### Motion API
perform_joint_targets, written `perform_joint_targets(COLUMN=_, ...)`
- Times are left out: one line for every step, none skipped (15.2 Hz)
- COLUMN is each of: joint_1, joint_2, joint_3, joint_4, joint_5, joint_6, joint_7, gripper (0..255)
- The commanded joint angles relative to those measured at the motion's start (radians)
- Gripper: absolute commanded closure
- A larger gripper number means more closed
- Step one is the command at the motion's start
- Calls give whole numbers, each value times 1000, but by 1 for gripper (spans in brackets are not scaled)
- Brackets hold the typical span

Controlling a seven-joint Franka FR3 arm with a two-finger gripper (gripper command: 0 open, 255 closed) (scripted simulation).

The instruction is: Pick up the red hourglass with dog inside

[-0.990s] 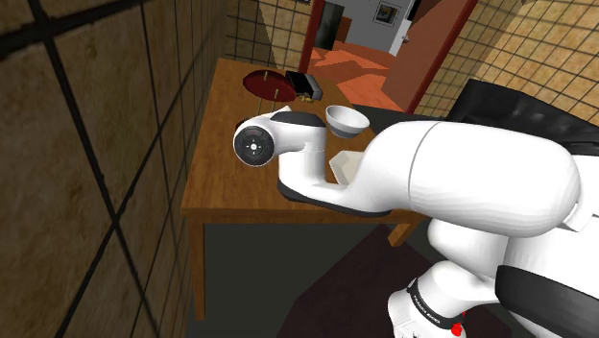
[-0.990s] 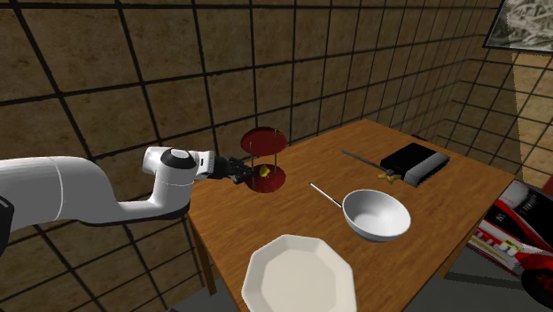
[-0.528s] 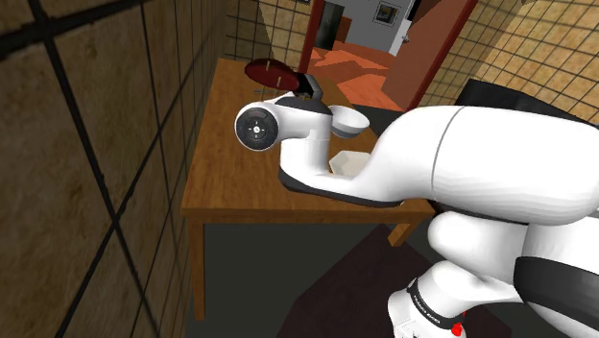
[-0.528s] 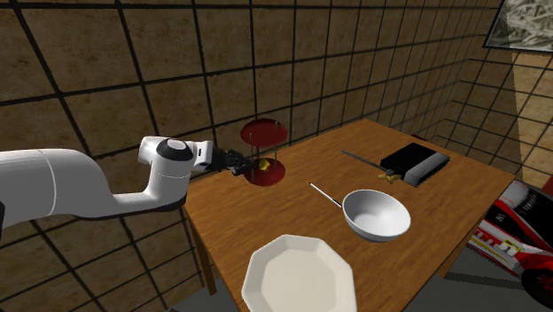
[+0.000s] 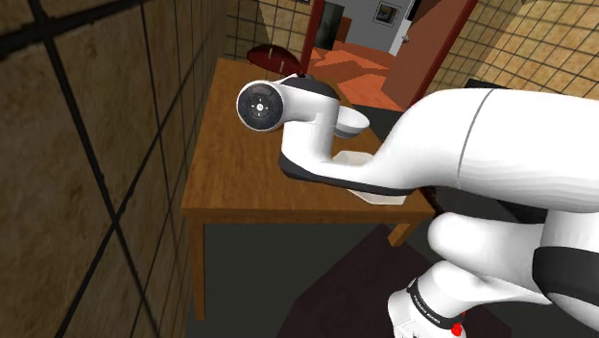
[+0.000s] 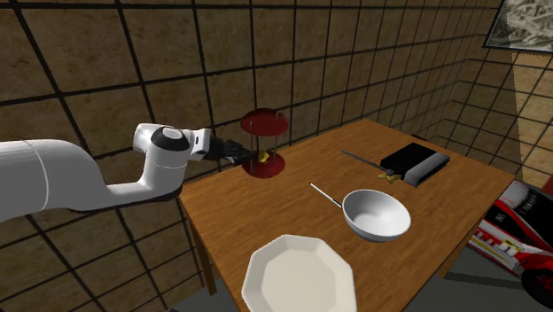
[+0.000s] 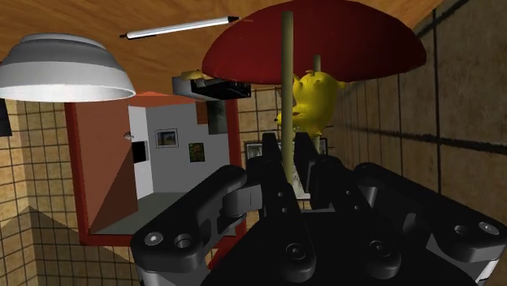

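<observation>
The hourglass (image 6: 264,142) has two dark red discs joined by thin posts, with a yellow dog figure (image 6: 263,158) between them. It hangs tilted above the far corner of the wooden table (image 6: 266,226), clear of the surface. My gripper (image 6: 237,155) is shut on one of its posts from the second exterior view's left. In the wrist view the black fingers (image 7: 276,175) clasp a tan post (image 7: 286,89), with a red disc (image 7: 317,36) and the yellow dog (image 7: 313,93) just beyond them. In the shoulder view a red disc (image 5: 271,55) shows above the arm's wrist joint (image 5: 261,104).
On the table stand a white bowl (image 6: 377,214) with a thin utensil (image 6: 324,196) beside it, a white plate (image 6: 299,275) near the front edge, and a black box (image 6: 415,163) with a knife (image 6: 362,160) next to it. A tiled wall runs close behind the hourglass.
The arm has risen, and the hourglass has gone up with it from the tabletop into the air, tilting a little. Bowl, plate and box have stayed put.
</observation>
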Motion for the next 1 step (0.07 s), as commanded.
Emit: perform_joint_targets(joint_1=0, joint_2=3, joint_3=-4, joint_4=7, joint_5=0, joint_6=-5, joint_7=-7, gripper=255)
